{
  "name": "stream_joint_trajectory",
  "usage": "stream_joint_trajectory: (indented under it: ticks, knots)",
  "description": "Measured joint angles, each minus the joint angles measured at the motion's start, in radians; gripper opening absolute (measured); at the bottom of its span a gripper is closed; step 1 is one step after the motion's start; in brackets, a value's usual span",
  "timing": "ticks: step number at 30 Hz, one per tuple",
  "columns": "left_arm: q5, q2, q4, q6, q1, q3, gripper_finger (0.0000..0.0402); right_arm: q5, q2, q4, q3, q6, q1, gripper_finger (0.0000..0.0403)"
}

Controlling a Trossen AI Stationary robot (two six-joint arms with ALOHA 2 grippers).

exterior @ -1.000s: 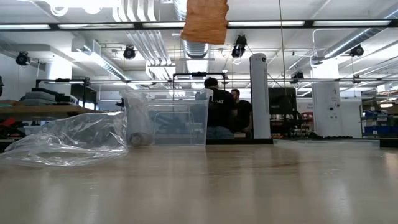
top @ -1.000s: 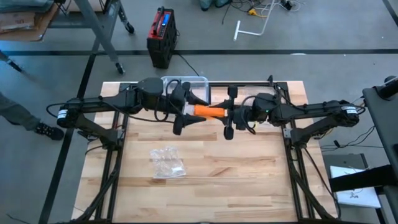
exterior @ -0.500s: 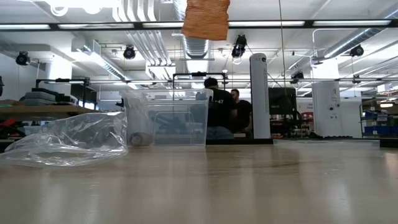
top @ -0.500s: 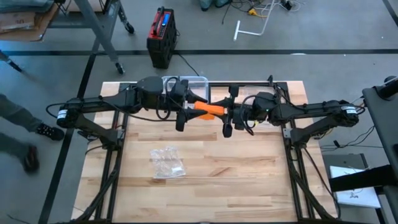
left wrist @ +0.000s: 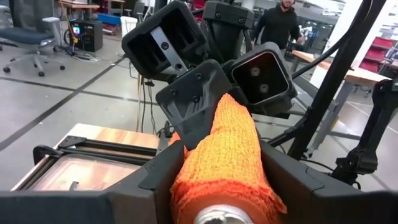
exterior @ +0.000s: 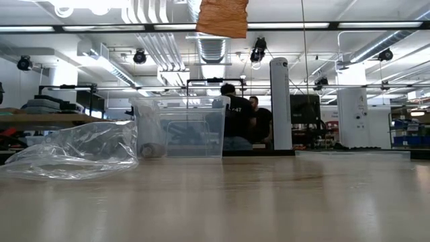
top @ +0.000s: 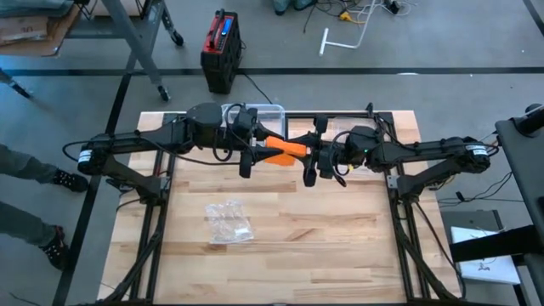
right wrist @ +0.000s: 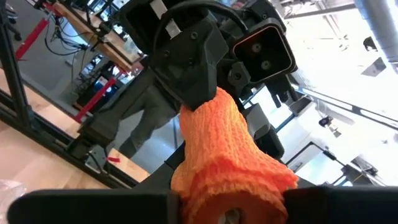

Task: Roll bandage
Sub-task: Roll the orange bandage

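The left fingers [left wrist: 155, 177] stand on either side of one end of the orange bandage roll [top: 285, 151] and press against its gauze — clamped on it, as the left wrist view shows. The right fingers [right wrist: 233, 199] are shut tight on the other end of the same roll, the orange cloth bunched between them. So the bandage spans the short gap between the left gripper [top: 248, 155] and the right gripper [top: 313, 160], held in the air well above the counter [top: 280, 255], a little toward its far edge. In the low view only the roll's lower part [exterior: 222, 18] shows, hanging at the top of the picture.

Just behind the left fingers, at the counter's far edge, sits a clear plastic bin [top: 272, 115]; the low view shows it upright [exterior: 188, 128] with something grey inside that is too dim to name. Nearer the front, below and well apart from both sets of fingers, a crumpled clear plastic bag [top: 228, 223] lies flat on the wood.

Further out, a red and black box [top: 221, 49] stands on the floor beyond the counter, and a person's leg and shoe [top: 38, 228] show at the left arm's side. In the room behind, two people [exterior: 242, 124] stand by a desk.
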State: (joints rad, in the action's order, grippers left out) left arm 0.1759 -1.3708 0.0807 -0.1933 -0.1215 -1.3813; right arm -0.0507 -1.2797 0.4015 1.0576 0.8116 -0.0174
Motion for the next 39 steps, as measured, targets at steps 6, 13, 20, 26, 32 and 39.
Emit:
stream_joint_trajectory:
  ticks: [6, 13, 20, 26, 32, 39]
  knots:
    - [0.003, 0.0, -0.005, 0.019, -0.011, 0.0, 0.0195, -0.011, 0.0, -0.001, 0.0, 0.001, 0.01, 0.0076]
    - [0.027, 0.001, -0.009, 0.014, -0.019, -0.001, 0.0247, -0.011, 0.0, 0.003, 0.0, 0.015, 0.024, 0.0069]
    - [0.032, 0.002, -0.007, -0.058, -0.02, -0.002, 0.029, -0.006, 0.0, 0.004, 0.0, 0.026, 0.037, 0.0071]
    - [0.005, 0.0, -0.01, -0.077, -0.019, -0.002, 0.0321, -0.048, 0.001, 0.008, 0.0, 0.066, 0.048, 0.007]
    - [0.052, -0.016, -0.027, -0.114, -0.021, -0.004, 0.0326, -0.052, 0.001, 0.014, 0.0, 0.069, 0.055, 0.0069]
    - [0.055, -0.018, -0.038, -0.076, -0.023, -0.004, 0.0289, -0.08, 0.001, 0.016, 0.0, 0.061, 0.057, 0.0073]
